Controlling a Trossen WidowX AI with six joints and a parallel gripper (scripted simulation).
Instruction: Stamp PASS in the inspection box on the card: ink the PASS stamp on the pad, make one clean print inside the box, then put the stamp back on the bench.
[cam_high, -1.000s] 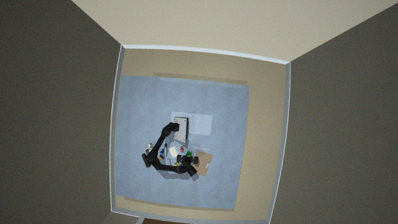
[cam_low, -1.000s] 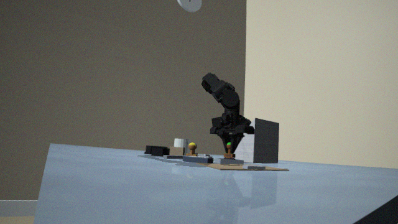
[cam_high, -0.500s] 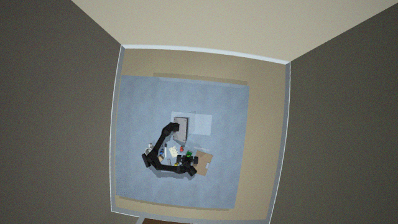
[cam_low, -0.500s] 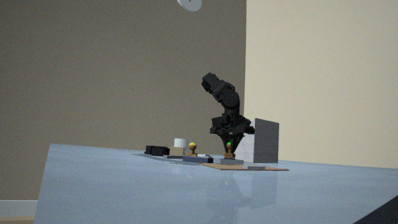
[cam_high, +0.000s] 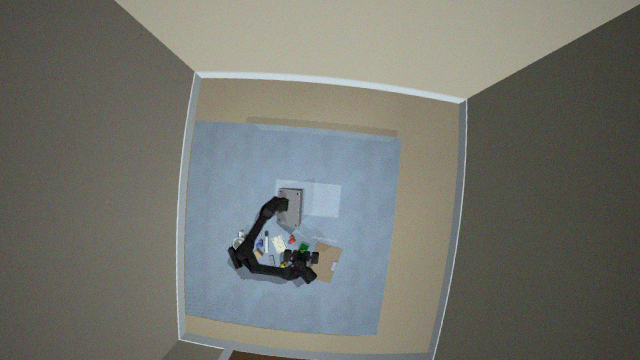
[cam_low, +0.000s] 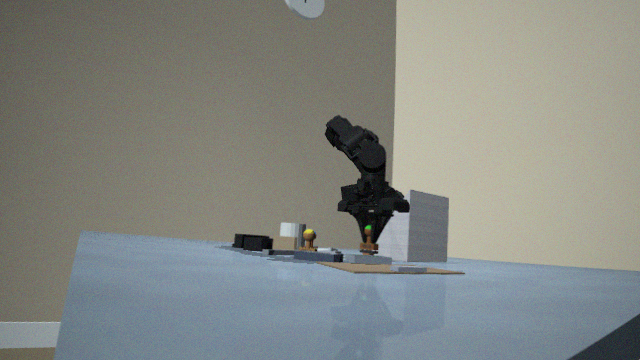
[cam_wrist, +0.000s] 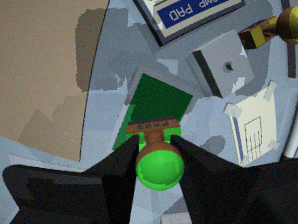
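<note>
My gripper (cam_high: 301, 257) (cam_low: 369, 238) (cam_wrist: 154, 140) is shut on the green-knobbed wooden stamp (cam_low: 368, 246) (cam_wrist: 159, 167) and holds it upright. The stamp is over the near part of the green ink pad (cam_high: 304, 247) (cam_wrist: 162, 97), with what looks like a thin gap beneath its base in the exterior view. The lettering on the stamp cannot be read. The cream card (cam_high: 279, 244) (cam_wrist: 269, 117) lies to the right of the pad in the wrist view, with tape at its corners and a box outline with lines inside. Its whole face is not clearly visible.
A brown board (cam_high: 327, 257) (cam_wrist: 45, 65) lies left of the pad in the wrist view. A grey block (cam_wrist: 227, 57), a yellow-knobbed stamp (cam_low: 309, 240) (cam_wrist: 289, 24) and a lid marked PAD (cam_wrist: 197, 14) lie beyond. A tall grey box (cam_high: 291, 210) (cam_low: 429, 227) stands behind the pad.
</note>
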